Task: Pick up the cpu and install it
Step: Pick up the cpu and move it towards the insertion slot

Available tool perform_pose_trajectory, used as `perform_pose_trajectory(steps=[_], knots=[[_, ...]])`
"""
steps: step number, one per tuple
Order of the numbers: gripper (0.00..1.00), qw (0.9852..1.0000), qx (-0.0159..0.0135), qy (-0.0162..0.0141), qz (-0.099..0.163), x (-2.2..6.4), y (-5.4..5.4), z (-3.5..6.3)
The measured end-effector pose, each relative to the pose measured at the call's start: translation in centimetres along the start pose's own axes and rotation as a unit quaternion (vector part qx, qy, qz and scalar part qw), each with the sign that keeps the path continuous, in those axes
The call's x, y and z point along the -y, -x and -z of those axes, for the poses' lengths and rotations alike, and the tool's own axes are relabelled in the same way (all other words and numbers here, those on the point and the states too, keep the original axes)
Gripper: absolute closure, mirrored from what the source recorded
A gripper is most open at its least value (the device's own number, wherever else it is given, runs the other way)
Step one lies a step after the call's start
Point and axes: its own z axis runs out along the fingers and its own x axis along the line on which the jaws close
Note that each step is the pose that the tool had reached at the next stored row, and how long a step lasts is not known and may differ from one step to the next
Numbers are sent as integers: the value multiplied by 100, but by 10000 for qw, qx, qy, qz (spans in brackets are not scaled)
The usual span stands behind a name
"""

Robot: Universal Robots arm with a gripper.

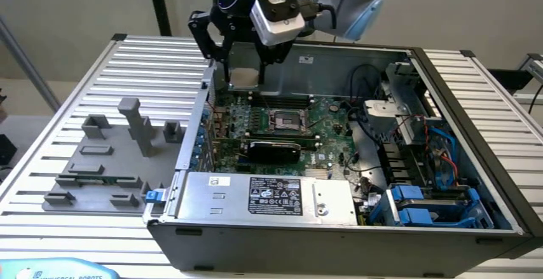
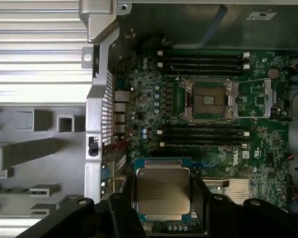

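The cpu (image 2: pixel 162 194) is a flat square chip with a silvery top, held between the two black fingers of my gripper (image 2: pixel 162 198), which is shut on its edges. In the exterior view the cpu (image 1: pixel 243 77) hangs in my gripper (image 1: pixel 243 75) above the back-left part of the open computer case. The empty cpu socket (image 2: pixel 208 101) with its metal frame lies on the green motherboard (image 2: pixel 154 89), a short way off from the held chip. That socket (image 1: pixel 285 121) sits near the board's middle, lower in the exterior view than the chip.
The open computer case (image 1: pixel 475 158) holds cables, drives (image 1: pixel 424 206) and a power supply (image 1: pixel 271 196). Grey fixture blocks (image 1: pixel 136 126) and a green memory stick (image 1: pixel 106 180) lie on the slatted table at the exterior view's left. The case's metal wall (image 2: pixel 97 124) stands beside the gripper.
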Motion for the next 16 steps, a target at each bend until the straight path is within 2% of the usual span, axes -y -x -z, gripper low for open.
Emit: perform_pose_trajectory(steps=[4, 16], knots=[[45, 10000, 0, 0, 0, -100, 152, -81], [45, 10000, 0, 0, 0, -469, 423, -327]])
